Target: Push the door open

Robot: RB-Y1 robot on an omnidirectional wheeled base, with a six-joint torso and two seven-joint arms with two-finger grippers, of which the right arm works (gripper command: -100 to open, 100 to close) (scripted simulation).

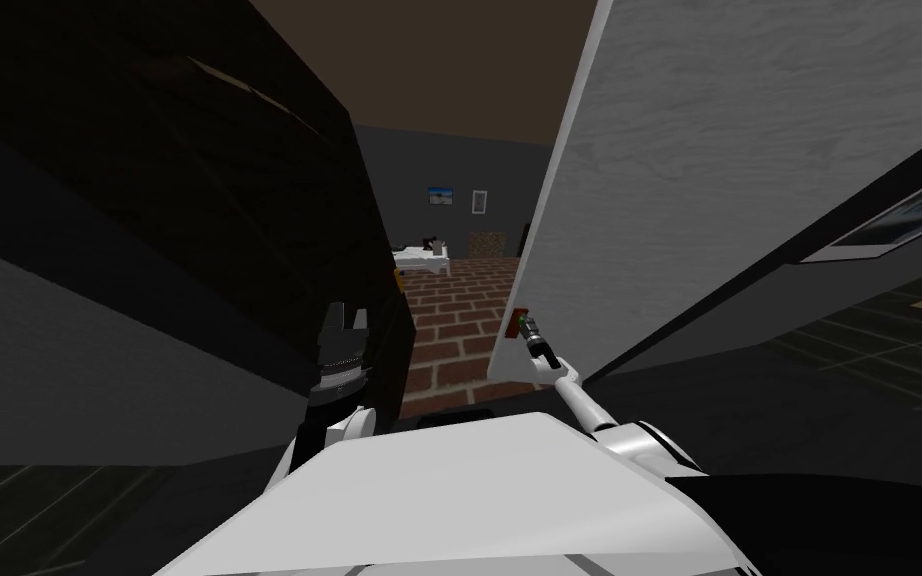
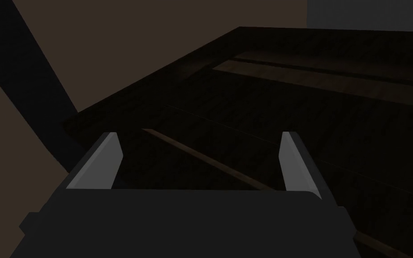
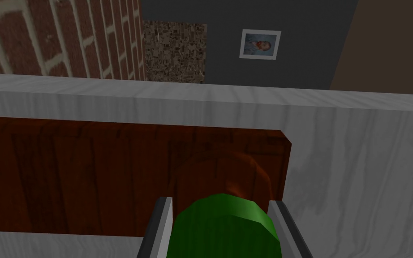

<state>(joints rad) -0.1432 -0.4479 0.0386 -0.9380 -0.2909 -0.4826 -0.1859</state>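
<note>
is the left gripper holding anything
No, the left gripper is open, with nothing between its fingers.

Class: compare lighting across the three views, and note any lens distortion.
Left wrist view: darkest, left gripper open before a dim dark panel. Right wrist view: evenly lit, right gripper shut on the green knob. Head view: wide lens splays the grey door; left side shadowed.
</note>
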